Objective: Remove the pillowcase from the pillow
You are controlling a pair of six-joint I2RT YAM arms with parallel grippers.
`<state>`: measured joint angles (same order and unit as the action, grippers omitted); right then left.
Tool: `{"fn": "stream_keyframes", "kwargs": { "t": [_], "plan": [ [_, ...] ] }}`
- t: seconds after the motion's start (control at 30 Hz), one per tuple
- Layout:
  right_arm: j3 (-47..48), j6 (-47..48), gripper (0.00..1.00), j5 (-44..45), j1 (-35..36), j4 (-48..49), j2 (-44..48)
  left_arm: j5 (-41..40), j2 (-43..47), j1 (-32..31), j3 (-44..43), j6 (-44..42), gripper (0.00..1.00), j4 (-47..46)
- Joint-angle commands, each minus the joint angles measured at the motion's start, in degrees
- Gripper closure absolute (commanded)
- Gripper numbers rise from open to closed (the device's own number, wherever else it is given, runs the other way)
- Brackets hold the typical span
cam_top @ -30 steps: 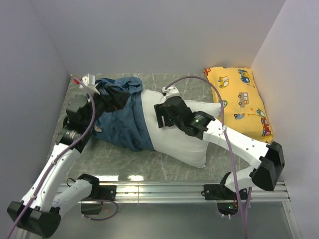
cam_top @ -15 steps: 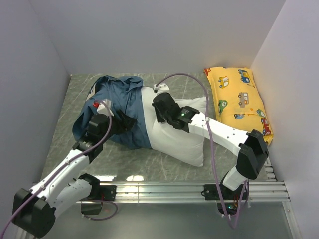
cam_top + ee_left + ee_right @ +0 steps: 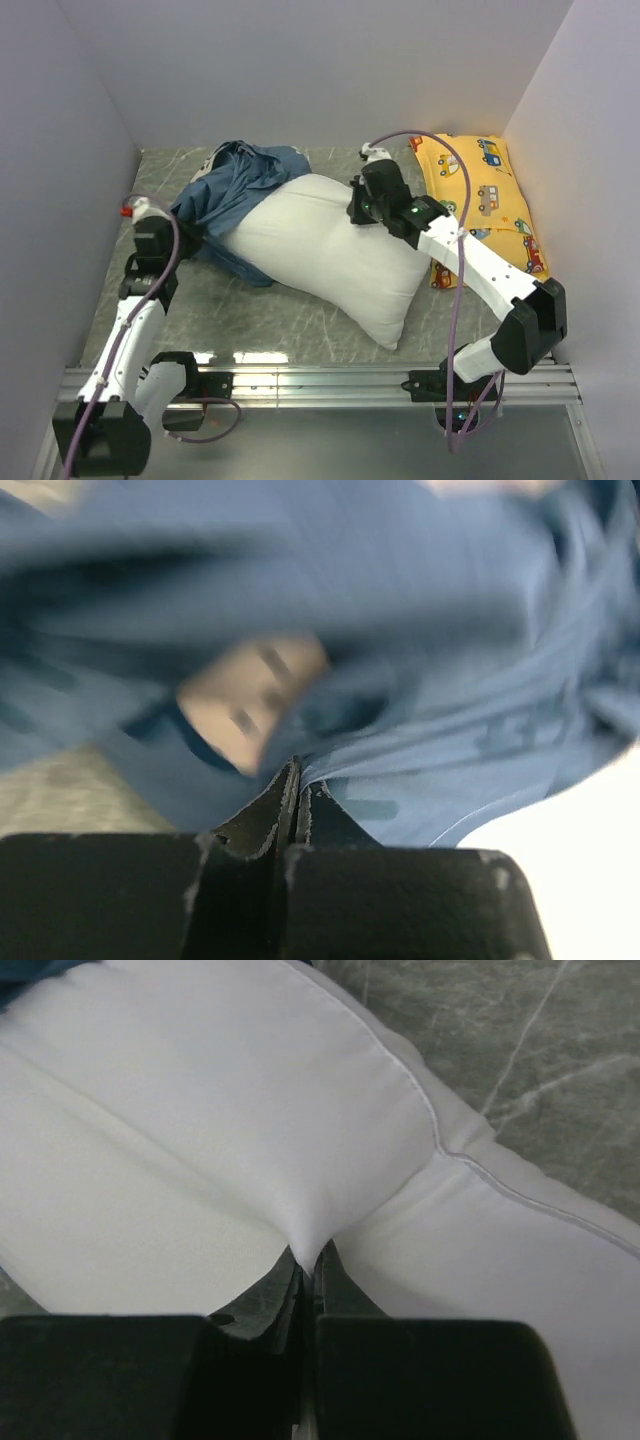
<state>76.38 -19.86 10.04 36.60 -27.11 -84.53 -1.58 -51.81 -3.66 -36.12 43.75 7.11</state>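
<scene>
As pillowcase (image 3: 240, 185) bunches left, pillow (image 3: 320, 245) mostly bare

You're looking at a soft blue fabric pillowcase (image 3: 240, 190) with a pale printed patch showing up close. There's a plump plain white pillow (image 3: 320, 250), a small yellow pillow (image 3: 483, 195) dotted with little multicoloured cars, and a grey marble-veined counter (image 3: 290, 330).

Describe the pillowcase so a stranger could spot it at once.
On the grey marbled table, look at the far left part, beside the big white pillow. The pillowcase is the crumpled blue fabric bunched at that pillow's left end, the only blue thing there, unlike the yellow car-print pillow on the right.
</scene>
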Motion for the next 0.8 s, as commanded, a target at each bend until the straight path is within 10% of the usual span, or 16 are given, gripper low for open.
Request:
{"fn": "stream_keyframes", "kwargs": {
  "t": [0.0, 0.23, 0.43, 0.77],
  "plan": [
    [-2.7, 0.5, 1.00, 0.9, -7.8, -6.5, 5.4, -0.4, 3.5, 12.2, -2.3, -1.8, 1.00, 5.3],
    [-1.1, 1.5, 1.00, -3.5, -7.8, -5.8, 5.4, 6.3, 1.6, 7.3, 2.1, 1.6, 1.00, -2.3],
    [2.5, 1.5, 0.35, 1.8, 2.9, -6.9, 6.5, 1.8, 0.0, -2.0, 4.8, 2.9, 0.99, -4.6],
    [2.5, 3.5, 0.15, 10.9, 22.5, -3.6, 3.7, 1.1, -0.5, -3.8, 3.3, 3.0, 0.99, -4.7]
  ]
}}
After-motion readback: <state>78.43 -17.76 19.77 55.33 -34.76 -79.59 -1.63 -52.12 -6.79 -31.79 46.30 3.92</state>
